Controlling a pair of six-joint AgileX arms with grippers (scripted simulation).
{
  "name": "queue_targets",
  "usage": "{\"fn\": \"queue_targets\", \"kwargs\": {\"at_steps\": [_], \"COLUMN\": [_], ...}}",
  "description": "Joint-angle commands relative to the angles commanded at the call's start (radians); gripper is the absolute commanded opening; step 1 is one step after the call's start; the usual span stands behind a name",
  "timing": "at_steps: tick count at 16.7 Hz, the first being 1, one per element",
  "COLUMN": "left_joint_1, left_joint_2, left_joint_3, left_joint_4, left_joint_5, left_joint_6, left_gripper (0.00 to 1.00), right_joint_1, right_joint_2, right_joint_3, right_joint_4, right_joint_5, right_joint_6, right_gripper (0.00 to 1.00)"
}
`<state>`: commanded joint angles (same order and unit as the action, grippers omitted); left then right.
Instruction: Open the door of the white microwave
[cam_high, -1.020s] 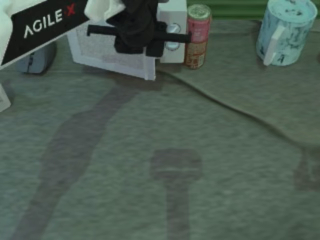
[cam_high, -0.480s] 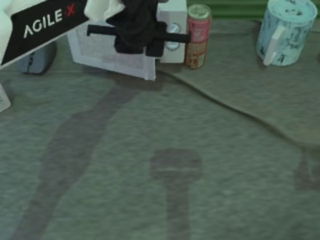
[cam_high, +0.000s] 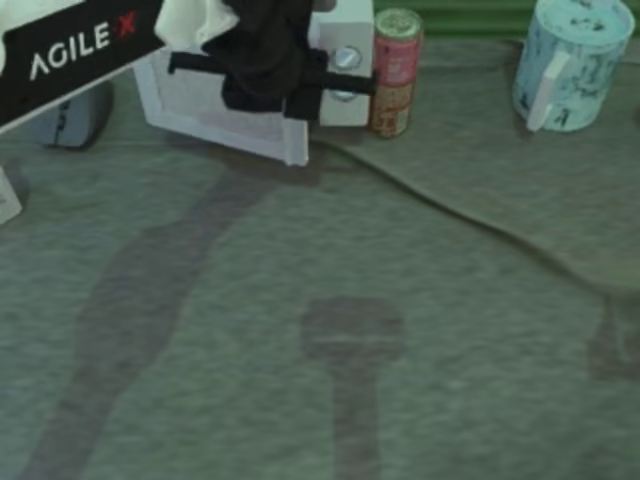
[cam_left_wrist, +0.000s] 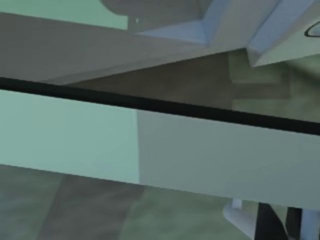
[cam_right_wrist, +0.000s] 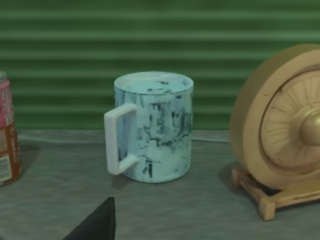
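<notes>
The white microwave (cam_high: 346, 24) stands at the table's back edge, left of centre, with a silver knob (cam_high: 346, 58) showing on its right panel. Its door (cam_high: 205, 108) is swung partly out, the free edge (cam_high: 298, 150) toward the table's middle. My left gripper (cam_high: 268, 62) hangs black over the door's upper edge, close to the knob panel, and hides much of the front. In the left wrist view the door (cam_left_wrist: 210, 155) crosses as a pale band with a dark rim, and my left gripper (cam_left_wrist: 280, 226) is a dark shape beside a small white bar (cam_left_wrist: 240, 216). My right gripper (cam_right_wrist: 99, 226) shows as one dark tip, parked.
A red drink can (cam_high: 396, 70) stands tight against the microwave's right side. A pale marbled mug (cam_high: 570, 60) (cam_right_wrist: 152, 125) is at the back right, next to a wooden wheel ornament (cam_right_wrist: 280, 125). A grey object (cam_high: 70, 118) lies left of the door. A green slatted wall (cam_right_wrist: 160, 50) is behind.
My left arm has shifted slightly left and toward the front. The door's free edge has swung out a little farther. The right arm has not moved.
</notes>
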<state>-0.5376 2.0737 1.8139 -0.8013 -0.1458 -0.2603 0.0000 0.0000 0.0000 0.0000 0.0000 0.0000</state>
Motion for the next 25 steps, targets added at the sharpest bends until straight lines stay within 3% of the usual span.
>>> {"fn": "queue_targets", "kwargs": {"at_steps": [4, 25], "left_joint_1": [0.017, 0.017], "left_joint_2": [-0.054, -0.056], "left_joint_3": [-0.080, -0.083], "left_joint_4": [0.036, 0.038], "left_joint_5": [0.033, 0.034], "left_joint_6": [0.067, 0.069], "left_gripper": [0.00, 0.00], "right_joint_1": [0.000, 0.000], "right_joint_2": [0.000, 0.000], "right_joint_3": [0.000, 0.000], "right_joint_4": [0.000, 0.000], "right_joint_5": [0.000, 0.000], "right_joint_6": [0.000, 0.000], "right_gripper": [1.00, 1.00]}}
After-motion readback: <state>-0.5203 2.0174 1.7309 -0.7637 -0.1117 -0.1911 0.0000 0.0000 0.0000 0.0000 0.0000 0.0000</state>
